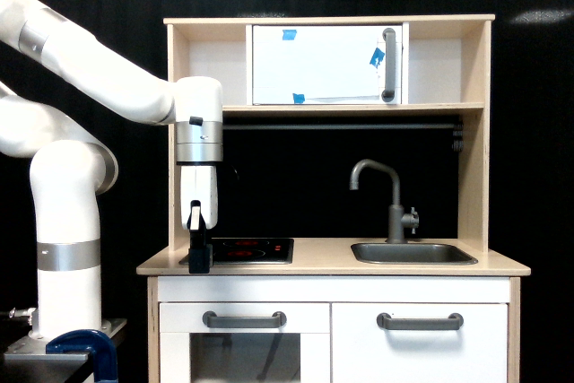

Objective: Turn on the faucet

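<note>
The faucet (393,195) is a slim matte-grey tap standing upright behind the sink (413,253), on the exterior view's right half of the toy kitchen counter. Its gooseneck spout hooks toward the left and a small knob (412,218) sticks out on its right side. My gripper (198,262) hangs straight down at the counter's left end, over the left edge of the black hob (244,249). It is far to the left of the faucet. Seen side-on, its dark fingers do not show whether they are open or shut.
A white cabinet (326,65) with a grey bar handle fills the middle of the upper shelf. A grey horizontal rail (341,126) runs under that shelf. Two drawer fronts with grey bar handles (244,318) sit below the counter. The wooden side posts (474,141) frame the counter space.
</note>
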Tool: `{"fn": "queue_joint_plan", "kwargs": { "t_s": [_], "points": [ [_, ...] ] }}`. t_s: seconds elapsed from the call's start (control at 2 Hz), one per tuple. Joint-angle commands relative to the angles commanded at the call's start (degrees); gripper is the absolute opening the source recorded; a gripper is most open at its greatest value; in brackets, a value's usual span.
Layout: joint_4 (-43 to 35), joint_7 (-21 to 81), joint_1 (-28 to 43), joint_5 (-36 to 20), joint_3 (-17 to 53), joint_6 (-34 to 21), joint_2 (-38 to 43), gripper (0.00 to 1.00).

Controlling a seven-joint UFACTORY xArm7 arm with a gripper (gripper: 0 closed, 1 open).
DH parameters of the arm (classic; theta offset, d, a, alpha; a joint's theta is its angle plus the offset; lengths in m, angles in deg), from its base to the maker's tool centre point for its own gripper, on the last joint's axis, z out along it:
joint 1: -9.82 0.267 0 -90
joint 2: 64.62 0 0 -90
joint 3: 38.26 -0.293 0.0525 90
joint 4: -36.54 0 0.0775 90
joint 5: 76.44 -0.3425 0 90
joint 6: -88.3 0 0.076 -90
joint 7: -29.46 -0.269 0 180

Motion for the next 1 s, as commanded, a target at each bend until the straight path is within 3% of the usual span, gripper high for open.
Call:
{"fn": "queue_joint_plan", "kwargs": {
  "t_s": [0.5, 1.0],
  "points": [
    [-2.9, 17.5, 2.6, 3.3, 7.5, 5.8, 5.1, 1.00],
    [-4.7, 35.6, 12.2, -0.1, 14.8, 7.7, 4.2, 1.00]
  ]
}}
